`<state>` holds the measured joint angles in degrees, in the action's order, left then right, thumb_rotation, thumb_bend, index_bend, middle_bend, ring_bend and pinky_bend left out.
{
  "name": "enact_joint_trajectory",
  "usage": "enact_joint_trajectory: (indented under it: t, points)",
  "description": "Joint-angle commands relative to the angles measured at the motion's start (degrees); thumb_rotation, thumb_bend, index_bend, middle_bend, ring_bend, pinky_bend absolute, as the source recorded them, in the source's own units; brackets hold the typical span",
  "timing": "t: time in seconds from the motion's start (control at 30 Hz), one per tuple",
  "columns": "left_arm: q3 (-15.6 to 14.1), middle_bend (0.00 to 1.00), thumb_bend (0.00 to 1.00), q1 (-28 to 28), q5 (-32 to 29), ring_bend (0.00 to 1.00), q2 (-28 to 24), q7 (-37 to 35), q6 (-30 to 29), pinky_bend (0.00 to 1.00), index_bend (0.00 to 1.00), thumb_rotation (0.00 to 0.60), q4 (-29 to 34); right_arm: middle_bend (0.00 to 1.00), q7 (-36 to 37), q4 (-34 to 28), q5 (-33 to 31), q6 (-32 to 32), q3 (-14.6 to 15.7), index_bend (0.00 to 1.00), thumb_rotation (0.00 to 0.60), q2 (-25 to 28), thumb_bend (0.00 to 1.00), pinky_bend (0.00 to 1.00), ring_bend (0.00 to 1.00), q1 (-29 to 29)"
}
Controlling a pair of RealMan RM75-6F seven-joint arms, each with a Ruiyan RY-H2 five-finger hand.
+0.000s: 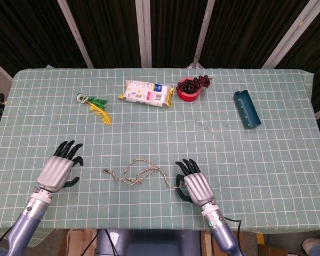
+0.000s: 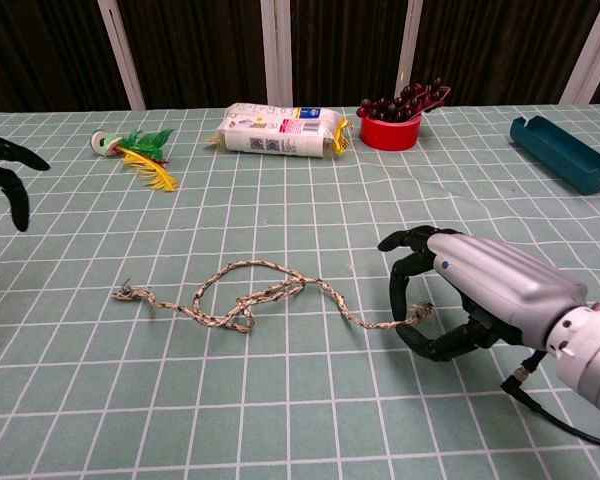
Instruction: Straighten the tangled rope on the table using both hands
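Green checked cloth covers the table (image 1: 256,160); on it our left hand (image 1: 61,165) hovers spread and empty, well left of the rope (image 2: 250,295), whose loops lie tangled at the near middle. Our right hand (image 2: 460,290) curls round the rope's right end — whether it truly pinches, we cannot tell. Pulling one-handed may tighten the knot — or slip the end free

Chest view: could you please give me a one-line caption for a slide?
Right hand closes its fingers around one end of the looped rope while the left hand hovers open.
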<state>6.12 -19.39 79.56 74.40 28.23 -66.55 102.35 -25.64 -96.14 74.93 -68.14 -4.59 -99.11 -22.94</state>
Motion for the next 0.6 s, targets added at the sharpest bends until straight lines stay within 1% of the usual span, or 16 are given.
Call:
enact_joint_trajectory:
  t: [0.03, 0.13, 0.3, 0.6]
  points:
    - [0.82, 0.10, 0.30, -2.23, -2.71, 0.00, 3.68, 2.93, 1.99, 0.00, 0.48, 0.600, -1.97, 0.15, 0.11, -0.07, -0.12, -0.06, -0.03, 0.64, 0.600, 0.25, 0.49, 0.00, 0.00, 0.02]
    - [0.72, 0.10, 0.32, -3.30, -3.46, 0.00, 6.28, 3.93, 2.57, 0.00, 0.49, 0.600, -3.36, 0.16, 0.35, -0.13, -0.27, -0.16, -0.11, 0.64, 0.600, 0.55, 0.49, 0.00, 0.00, 0.06]
    - [0.26, 0.11, 0.38, -4.67, -3.72, 0.00, 9.68, 5.35, 2.91, 0.00, 0.50, 0.600, -5.12, 0.15, 0.71, -0.26, -0.43, -0.30, -0.24, 0.64, 0.600, 1.10, 0.49, 0.00, 0.00, 0.08]
    - [-0.52, 0.11, 0.41, -6.14, -6.24, 0.00, 13.96, 8.23, 3.43, 0.00, 0.50, 0.600, -6.91, 0.16, 1.07, -0.30, -0.60, -0.42, -0.12, 0.64, 0.600, 1.63, 0.49, 0.00, 0.00, 0.13]
